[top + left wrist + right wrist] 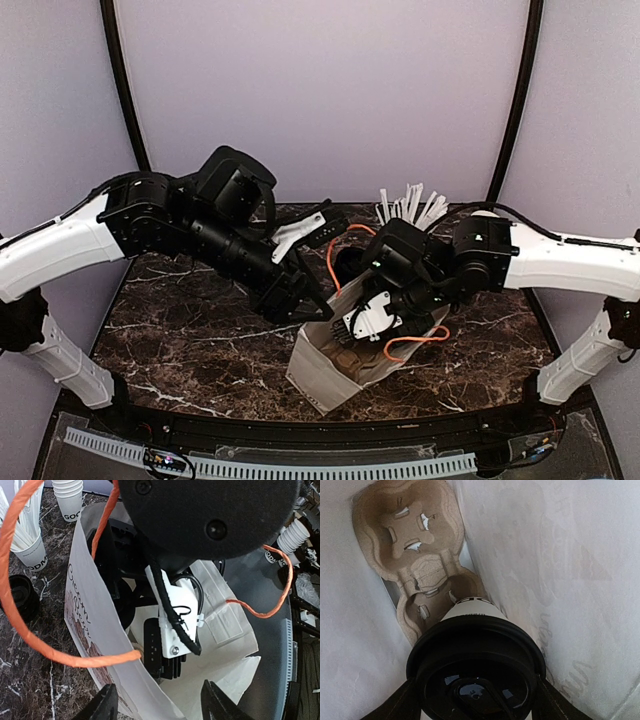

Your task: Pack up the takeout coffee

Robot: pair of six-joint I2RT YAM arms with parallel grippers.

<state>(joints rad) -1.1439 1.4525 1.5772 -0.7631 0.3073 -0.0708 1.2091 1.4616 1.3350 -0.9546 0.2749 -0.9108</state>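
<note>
Marble table (200,340): bag (315,375) walls hem the takeout coffee (475,650).

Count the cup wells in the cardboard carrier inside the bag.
2: an upper well, empty, and a lower well, partly behind the takeout coffee; the cup may hide more.

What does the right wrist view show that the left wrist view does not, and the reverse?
Right wrist only: the coffee cup with its black lid, held by the right hand over a cardboard cup tray. Left wrist only: the orange handles, a stack of cups, a cup of sticks, and the right arm reaching in. Both: the white paper bag.
</note>
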